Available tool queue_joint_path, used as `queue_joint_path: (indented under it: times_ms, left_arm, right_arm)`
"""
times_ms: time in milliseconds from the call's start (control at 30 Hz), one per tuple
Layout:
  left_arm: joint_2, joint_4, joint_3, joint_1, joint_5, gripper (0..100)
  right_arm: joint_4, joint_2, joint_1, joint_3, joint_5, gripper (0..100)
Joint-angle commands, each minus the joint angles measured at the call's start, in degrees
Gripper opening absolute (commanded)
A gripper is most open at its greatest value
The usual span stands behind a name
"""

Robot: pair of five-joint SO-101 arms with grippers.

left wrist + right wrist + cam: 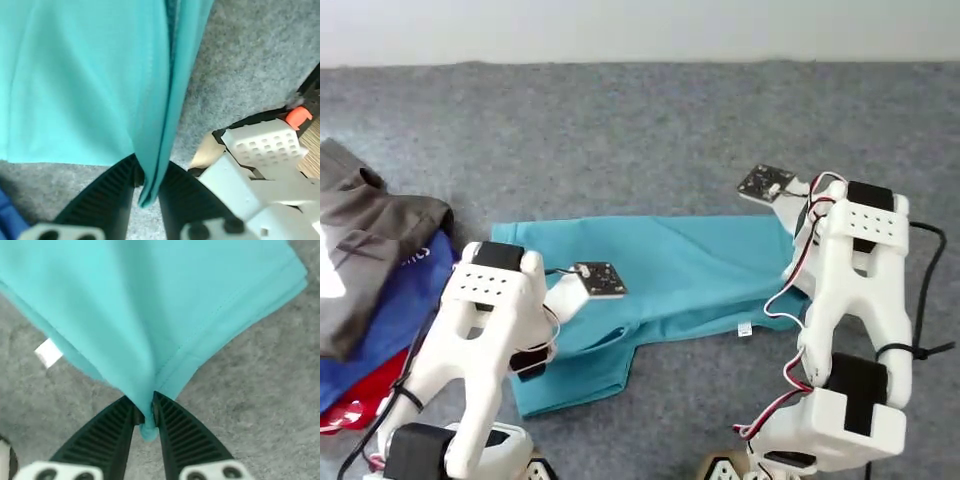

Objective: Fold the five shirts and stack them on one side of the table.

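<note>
1. Left arm (480, 340): you find it at the near edge of the table (650, 130), on the left. In the left wrist view, the left gripper (146, 182) is clamped on a hem of the teal shirt (690, 270). Both black ribbed fingers (110, 195) press against the cloth, which hangs folded double between them.

2. Right arm (850, 330): you find it at the near edge, on the right. In the right wrist view, the right gripper (145, 417) is clenched on another edge of the teal shirt. A small pinch of fabric sits between its fingers (107, 432).

3. Teal shirt: it lies spread across the grey felt table between the two arms. One part extends toward the left arm's base. A small white label (744, 329) shows at its near edge, closer to the right arm.

4. Shirt stack: look to the left side of the table, just beside the left arm. A grey shirt (360, 250) lies on top, over a blue shirt (410, 300), with a red shirt (360, 400) under both. The teal shirt lies near this stack; you cannot tell whether they touch.

5. Far side: bare felt runs to a white wall (640, 30).
</note>
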Motion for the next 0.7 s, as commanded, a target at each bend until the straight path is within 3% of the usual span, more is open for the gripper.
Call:
queue_joint_path:
  times_ms: [0, 300, 500, 667]
  left_arm:
    - [-1.4, 0.4, -0.5, -2.2, -2.7, 1]
    - [-1.4, 3.3, -0.6, -3.9, -8.3, 4]
    - [-1.5, 3.3, -1.0, -3.8, -8.1, 10]
    - [-1.5, 3.4, -2.9, -4.2, -7.8, 10]
  right_arm:
    - [2.0, -3.7, 0.7, 0.0, 1.6, 1.4]
    - [0.2, -3.3, 0.7, 0.0, 1.5, 2.0]
    - [0.6, -3.7, 0.7, 0.0, 1.3, 19.3]
    - [0.7, -3.8, 0.7, -0.3, 1.3, 20.6]
